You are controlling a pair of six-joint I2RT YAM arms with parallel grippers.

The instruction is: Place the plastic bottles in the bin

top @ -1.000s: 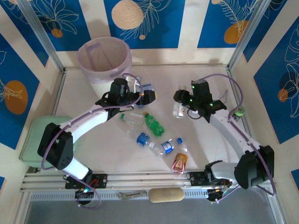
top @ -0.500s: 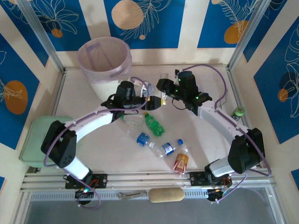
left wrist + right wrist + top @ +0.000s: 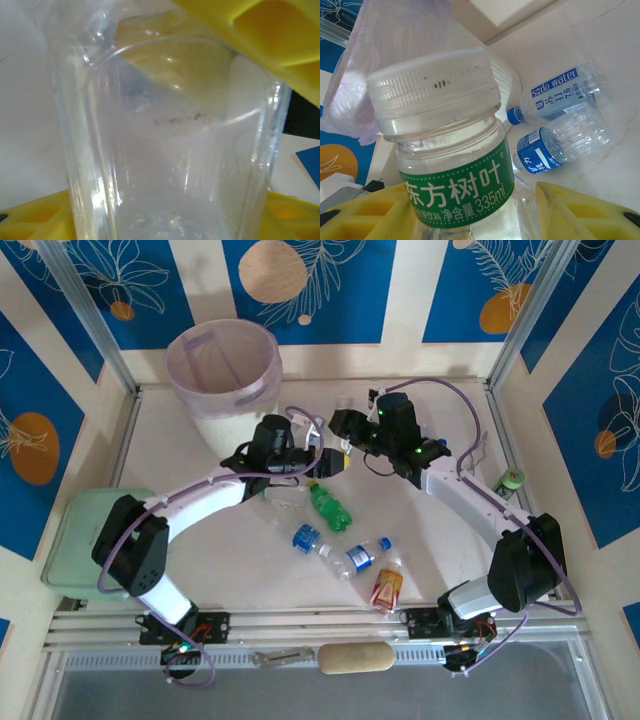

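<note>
Above the pale worktop (image 3: 200, 540), right of the lined white bin (image 3: 222, 370), the left pincer (image 3: 322, 462) is closing on the clear green-labelled bottle (image 3: 165, 150) held by the right pincer (image 3: 347, 428), with more bottles (image 3: 330, 508) lying loose nearby.

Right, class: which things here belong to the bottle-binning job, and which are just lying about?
Job: bin; clear green-labelled bottle in right hand and between the left hand's fingers; green bottle; blue-labelled bottles; red-orange bottle.
Lying about: green tray; tan roll; green-topped cylinder.
</note>
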